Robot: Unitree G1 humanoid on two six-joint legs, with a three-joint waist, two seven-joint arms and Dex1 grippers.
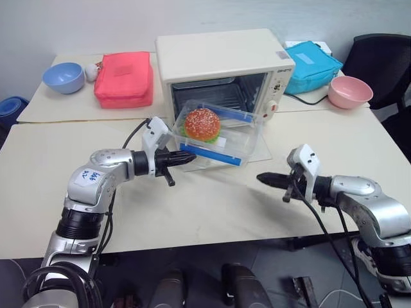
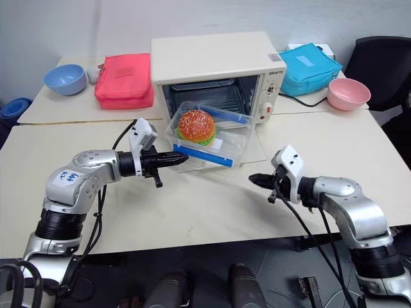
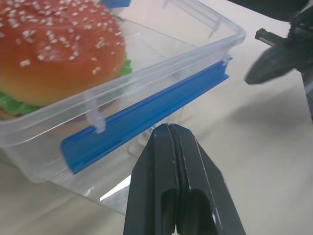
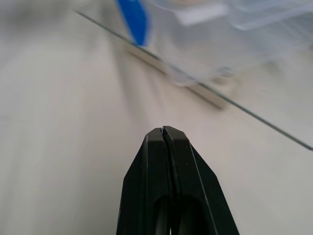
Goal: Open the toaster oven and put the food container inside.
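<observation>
**Even room light, soft wrist views**

We see bright, diffuse overhead light in both eye views, sharp throughout, slight bending at the edges. Soft shadows lie on the table (image 1: 212, 212) under both arms. The toaster oven (image 1: 225, 58) cavity is dim. In the right wrist view the food container (image 4: 220, 34) is blurred and washed out. The left wrist view is crisper, with faint glare on the clear plastic.

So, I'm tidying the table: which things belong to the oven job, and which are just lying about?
Job: toaster oven, food container.
Lying about: red bag, teal bag, blue bowl, pink bowl.
</observation>
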